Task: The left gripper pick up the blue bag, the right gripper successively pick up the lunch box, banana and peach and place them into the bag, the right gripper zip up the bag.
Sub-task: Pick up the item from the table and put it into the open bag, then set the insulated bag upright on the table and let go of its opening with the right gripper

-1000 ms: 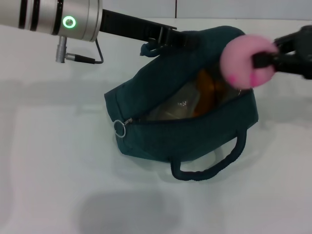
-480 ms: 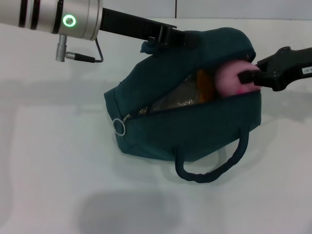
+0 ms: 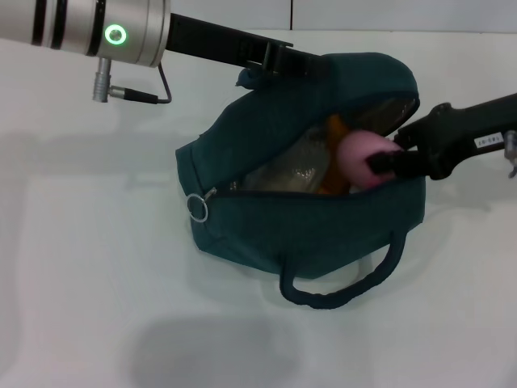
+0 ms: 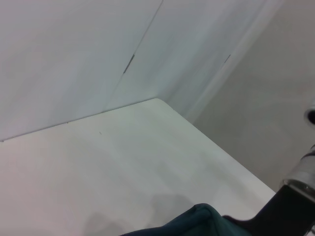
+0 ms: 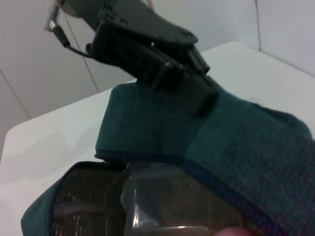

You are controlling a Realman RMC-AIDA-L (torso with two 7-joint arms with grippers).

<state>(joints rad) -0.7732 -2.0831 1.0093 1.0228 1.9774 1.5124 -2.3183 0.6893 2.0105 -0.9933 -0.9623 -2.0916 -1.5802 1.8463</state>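
Note:
The blue bag point(image 3: 307, 222) stands open on the white table, its far side lifted by my left gripper point(image 3: 283, 61), which is shut on the bag's upper edge. My right gripper point(image 3: 389, 163) reaches in from the right, shut on the pink peach point(image 3: 357, 155) and holding it inside the bag's opening. The clear lunch box point(image 3: 289, 171) and the orange-yellow banana point(image 3: 338, 132) lie inside the bag beside the peach. The right wrist view shows the left gripper point(image 5: 157, 66) clamped on the bag point(image 5: 241, 147) and the lunch box point(image 5: 167, 196) below.
The zipper's metal ring pull point(image 3: 198, 210) hangs at the bag's left end. One rope handle point(image 3: 343, 283) droops on the near side. The white table point(image 3: 89, 267) surrounds the bag, and a wall point(image 4: 74, 49) stands behind it.
My right gripper has carried the peach from above the bag's right end down and leftward into the opening. The bag shifted slightly. The left gripper has held still.

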